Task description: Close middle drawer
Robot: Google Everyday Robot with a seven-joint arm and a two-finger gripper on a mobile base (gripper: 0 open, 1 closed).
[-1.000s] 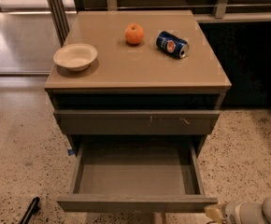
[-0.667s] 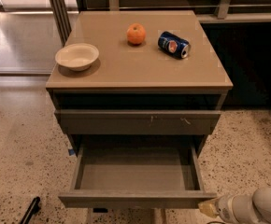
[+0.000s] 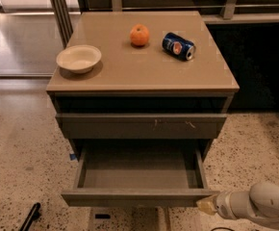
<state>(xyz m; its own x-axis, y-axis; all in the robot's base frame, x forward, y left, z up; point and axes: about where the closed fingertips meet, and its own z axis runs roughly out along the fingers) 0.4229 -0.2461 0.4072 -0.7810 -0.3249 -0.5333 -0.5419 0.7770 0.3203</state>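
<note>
The middle drawer [image 3: 134, 197] is pulled far out of the grey-brown cabinet, and its grey box interior [image 3: 139, 170] holds nothing. My gripper [image 3: 206, 207] is at the bottom right of the camera view. Its yellowish tip is right at the right end of the drawer's plain flat front. The white arm [image 3: 269, 206] runs off to the right behind it.
Above it, the wider drawer front with small white scratch marks [image 3: 142, 125] stands slightly out. On the cabinet top [image 3: 144, 71] are a white bowl [image 3: 79, 58], an orange [image 3: 139, 35] and a blue can [image 3: 178, 46] lying on its side. Speckled floor surrounds the cabinet.
My gripper has moved toward the cabinet, at the drawer front's right end. The middle drawer front has shifted a little back toward the cabinet.
</note>
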